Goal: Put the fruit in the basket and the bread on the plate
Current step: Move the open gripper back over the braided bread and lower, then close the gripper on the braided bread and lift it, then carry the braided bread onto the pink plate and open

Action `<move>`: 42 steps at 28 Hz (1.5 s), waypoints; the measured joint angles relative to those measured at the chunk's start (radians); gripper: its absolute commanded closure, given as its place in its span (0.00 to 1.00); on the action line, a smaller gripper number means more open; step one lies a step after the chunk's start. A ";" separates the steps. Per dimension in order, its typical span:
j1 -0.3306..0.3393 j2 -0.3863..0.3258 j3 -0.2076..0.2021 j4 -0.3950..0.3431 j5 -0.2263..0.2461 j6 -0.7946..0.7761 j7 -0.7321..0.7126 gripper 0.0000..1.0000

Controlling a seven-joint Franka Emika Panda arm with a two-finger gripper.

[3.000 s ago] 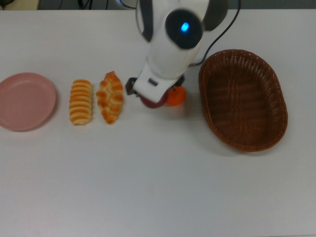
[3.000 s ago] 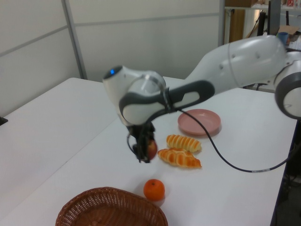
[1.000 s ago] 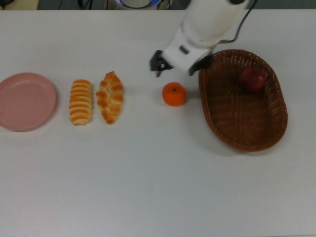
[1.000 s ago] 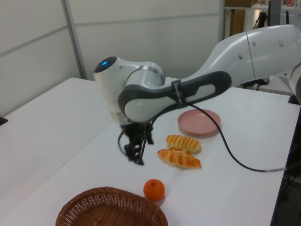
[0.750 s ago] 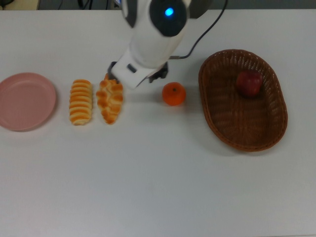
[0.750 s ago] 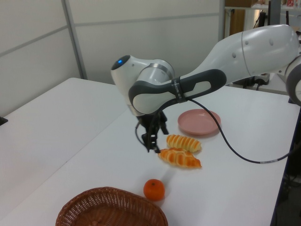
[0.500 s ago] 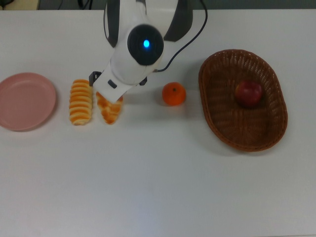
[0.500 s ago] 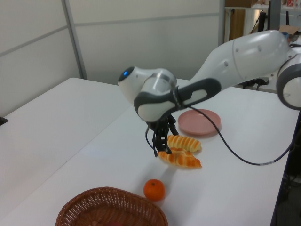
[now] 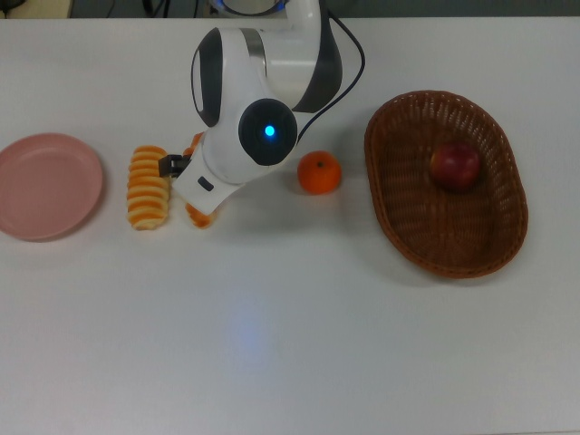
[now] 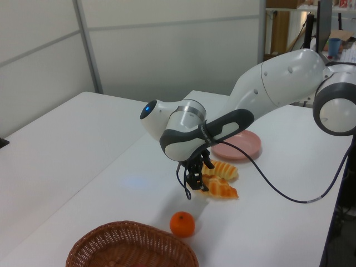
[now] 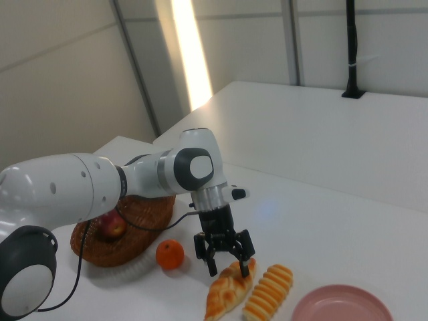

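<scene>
The dark red apple [image 9: 455, 166] lies inside the brown wicker basket [image 9: 391, 227]. The orange mandarin [image 9: 319, 172] sits on the table between the basket and the bread. The braided pastry [image 11: 226, 289] and the ridged pastry [image 9: 148, 187] lie side by side. My gripper [image 11: 229, 266] is open and low over the braided pastry, with one finger on each side of its far end. In the top view the arm hides most of that pastry. The pink plate [image 9: 45, 186] stands bare at the top view's left.
The white table [image 9: 290, 344] carries only these objects. The arm's black cable [image 10: 267, 192] hangs over the table beside the pastries in the left view. The table's edge runs along the left view's right side.
The apple went from my gripper into the basket. The gripper then travelled past the mandarin toward the top view's left and came down over the braided pastry.
</scene>
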 measured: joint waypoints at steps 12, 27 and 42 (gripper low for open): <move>0.000 0.017 0.000 -0.001 -0.033 0.015 0.000 1.00; 0.000 0.015 0.000 0.004 -0.033 0.018 0.000 1.00; -0.104 -0.087 -0.003 0.079 0.086 0.025 -0.089 1.00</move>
